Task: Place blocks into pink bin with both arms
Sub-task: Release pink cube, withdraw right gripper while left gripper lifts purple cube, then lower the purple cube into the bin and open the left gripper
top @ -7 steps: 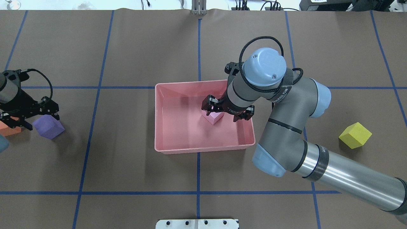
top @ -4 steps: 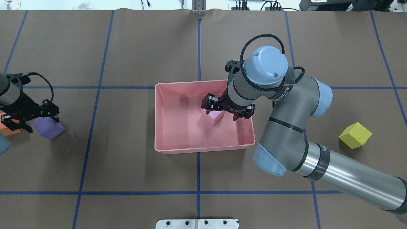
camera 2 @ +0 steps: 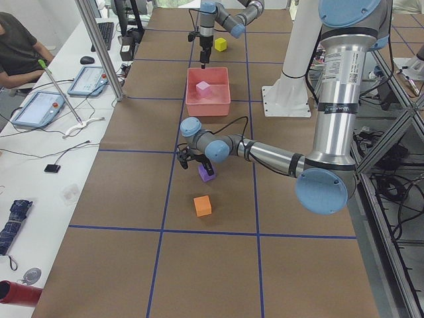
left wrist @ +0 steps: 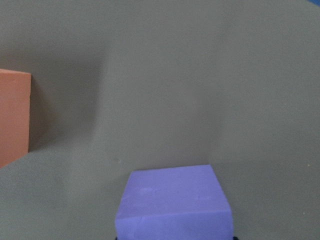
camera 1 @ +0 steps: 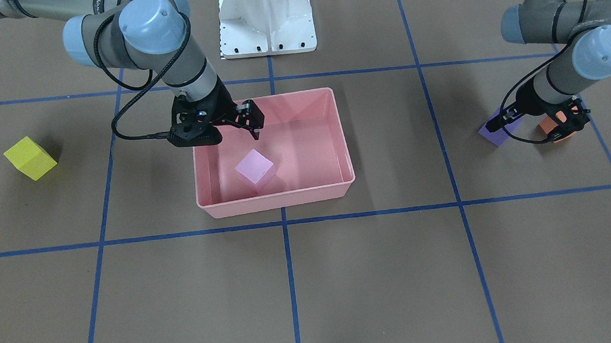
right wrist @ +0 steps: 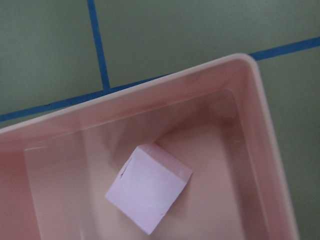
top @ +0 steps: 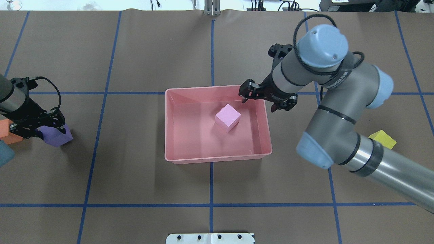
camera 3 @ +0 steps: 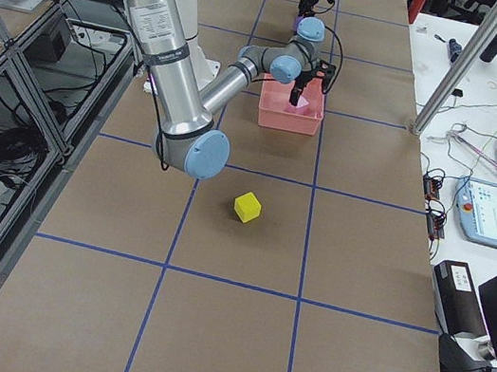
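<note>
Overhead exterior shows you, at the left edge, a small orange matte cube (top: 6, 130) on the brown counter (top: 135, 176). Next, the left end effector (top: 37, 127) sits spread, low over the small purple matte cube (top: 59, 135). The shallow salmon-pink plastic bin (top: 217, 160) holds the light pink matte cube (top: 228, 117). Above its far right corner hangs the right end effector (top: 263, 99), spread and empty. The yellow matte cube (top: 383, 139) lies well right.

Overhead cam looks fwd & down on table (top: 135, 51), front cam faces the opposite way, steeply, 2 side cams sight along it fr. either end, wrist cams v. close; all but left wrist share pink bin (top: 193, 135).
</note>
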You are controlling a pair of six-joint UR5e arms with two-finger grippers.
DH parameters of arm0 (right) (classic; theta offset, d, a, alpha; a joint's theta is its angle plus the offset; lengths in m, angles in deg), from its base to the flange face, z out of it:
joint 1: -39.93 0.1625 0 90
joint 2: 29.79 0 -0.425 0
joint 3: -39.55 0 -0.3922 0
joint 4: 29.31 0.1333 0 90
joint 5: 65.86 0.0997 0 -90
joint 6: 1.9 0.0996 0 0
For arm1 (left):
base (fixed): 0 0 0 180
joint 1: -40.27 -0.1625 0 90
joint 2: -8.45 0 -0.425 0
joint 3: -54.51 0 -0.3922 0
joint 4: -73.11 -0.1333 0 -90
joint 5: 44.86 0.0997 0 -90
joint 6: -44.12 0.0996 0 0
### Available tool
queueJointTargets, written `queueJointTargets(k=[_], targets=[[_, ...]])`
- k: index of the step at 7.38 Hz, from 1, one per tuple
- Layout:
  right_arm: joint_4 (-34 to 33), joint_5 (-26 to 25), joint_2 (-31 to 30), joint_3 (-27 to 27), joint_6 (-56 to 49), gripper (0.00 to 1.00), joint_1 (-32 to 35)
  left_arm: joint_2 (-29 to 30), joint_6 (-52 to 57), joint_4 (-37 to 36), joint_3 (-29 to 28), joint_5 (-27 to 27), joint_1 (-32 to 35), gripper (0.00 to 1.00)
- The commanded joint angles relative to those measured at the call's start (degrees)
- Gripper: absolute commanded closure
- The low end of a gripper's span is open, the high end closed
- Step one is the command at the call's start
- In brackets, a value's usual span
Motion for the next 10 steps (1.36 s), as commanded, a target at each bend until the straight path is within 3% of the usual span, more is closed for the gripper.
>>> queueJointTargets(k=[1,4,5,6,7,10], targets=[[-0.1,12.3,-8.9,2.1,-7.6,0.03,12.7,6.4,-10.0,-0.6,5.8,-4.2,0.5,1.0],[0.0,14.4,-21.9,1.9,-26.6,0.02,20.6,28.5,-23.1,-14.6,6.6,-3.3,-0.5,1.0],[0.0,14.4,-24.7,1.9,-30.2,0.02,21.7,33.1,-25.6,-17.9,6.2,0.1,-3.8,1.0],[0.3,14.2,-27.1,2.0,-31.9,0.02,22.0,35.0,-26.3,-18.0,5.2,6.9,-8.8,1.0],[1.6,14.2,-29.2,2.1,-32.0,0.02,22.0,36.3,-26.9,-18.0,2.7,9.6,-11.6,1.0],[4.6,14.1,-33.0,1.6,-32.1,0.02,21.4,40.9,-28.7,-17.9,-6.9,9.9,-18.3,1.0]])
